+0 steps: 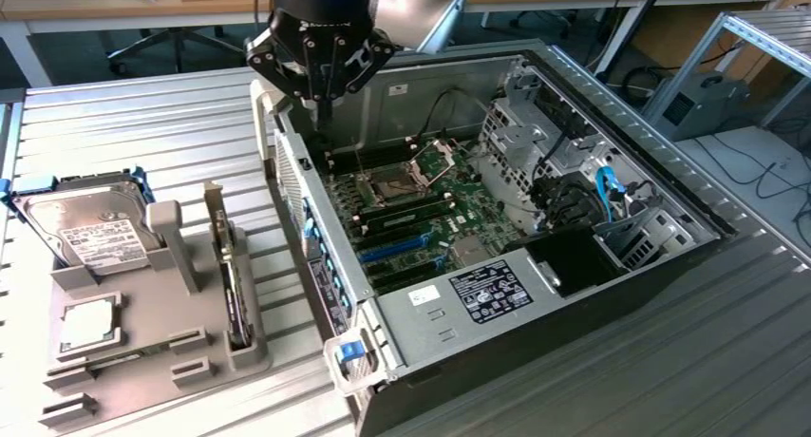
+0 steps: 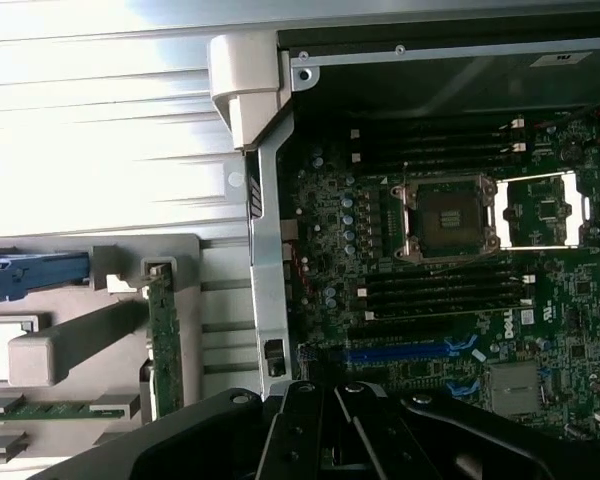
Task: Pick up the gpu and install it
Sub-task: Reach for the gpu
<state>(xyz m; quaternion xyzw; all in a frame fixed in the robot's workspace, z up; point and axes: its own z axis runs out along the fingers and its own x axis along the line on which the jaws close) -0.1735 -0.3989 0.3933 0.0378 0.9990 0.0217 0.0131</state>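
My gripper [image 1: 323, 114] hangs closed and empty above the wall of the open computer case [image 1: 294, 185]; the gpu [image 1: 230, 266] stands on edge in the grey holder [image 1: 140, 347] beside it, I believe so its upper edge is free to grasp.

A ribbed grey metal table [image 1: 140, 114] spans the exterior view, glaring white under strong light toward nine o'clock. Behind it, at eleven o'clock, a wooden desk [image 1: 127, 2] stands over a chair base [image 1: 152, 40]. At two o'clock an aluminium frame [image 1: 766, 27] rises above loose cables [image 1: 776, 176]
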